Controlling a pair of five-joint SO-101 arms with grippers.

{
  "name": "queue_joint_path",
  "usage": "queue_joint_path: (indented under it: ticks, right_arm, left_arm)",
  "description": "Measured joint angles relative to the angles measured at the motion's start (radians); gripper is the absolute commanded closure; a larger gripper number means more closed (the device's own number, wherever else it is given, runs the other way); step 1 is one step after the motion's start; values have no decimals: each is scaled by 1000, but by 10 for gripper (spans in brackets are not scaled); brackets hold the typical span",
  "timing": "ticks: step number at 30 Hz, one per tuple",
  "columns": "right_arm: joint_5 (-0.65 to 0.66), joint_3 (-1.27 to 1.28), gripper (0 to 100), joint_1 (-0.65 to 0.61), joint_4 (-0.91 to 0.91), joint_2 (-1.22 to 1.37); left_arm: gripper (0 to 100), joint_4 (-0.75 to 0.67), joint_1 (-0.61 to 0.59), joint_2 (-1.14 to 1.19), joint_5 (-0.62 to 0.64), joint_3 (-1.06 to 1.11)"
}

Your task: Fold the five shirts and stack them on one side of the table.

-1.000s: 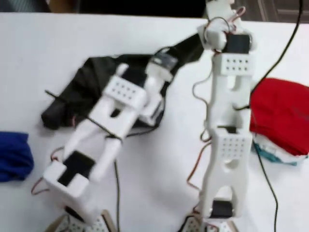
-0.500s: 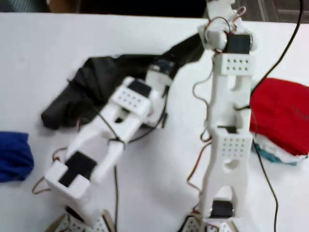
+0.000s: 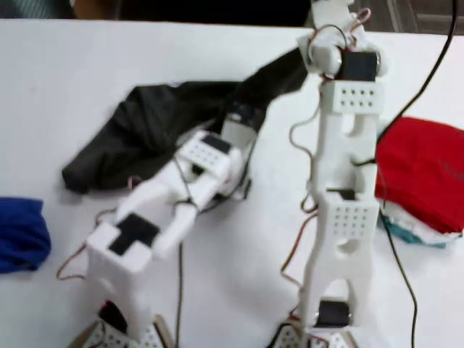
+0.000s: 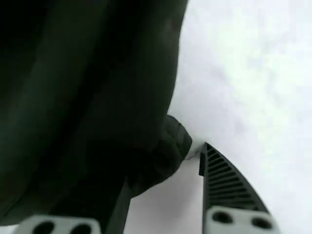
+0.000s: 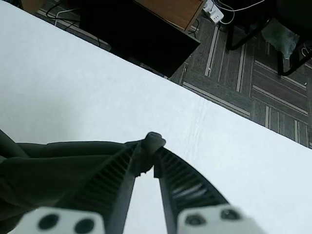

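White table (image 3: 72, 65): black shirt (image 3: 152, 127) crumpled, stretched; right gripper (image 5: 147, 156) pinching corner; left gripper (image 4: 163, 168) spread around edge.

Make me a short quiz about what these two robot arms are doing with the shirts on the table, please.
1. True or false: the blue shirt lies on top of the red shirt.
2. Which one does the right claw pinch by a corner? A. the red one. B. the blue one. C. the black shirt.
3. Fill in the gap: the left claw is ___ (open or shut), with one finger on either side of the black shirt's edge.

Key: 1 false, they lie at opposite sides of the table; 2 C; 3 open.
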Motion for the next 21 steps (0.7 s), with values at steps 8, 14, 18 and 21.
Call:
queue_joint_path:
  ticks: [8,14,18,21]
  right_arm:
    - [0,0,978,0,2,0]
    - [0,0,978,0,6,0]
    - [0,0,978,0,6,0]
    - [0,0,978,0,6,0]
  left_arm:
    - [974,259,2,189,2,-344]
    - [976,358,-91,212,3,-514]
    - [976,476,-140,213,-11,-621]
    - [976,617,-172,213,-44,-718]
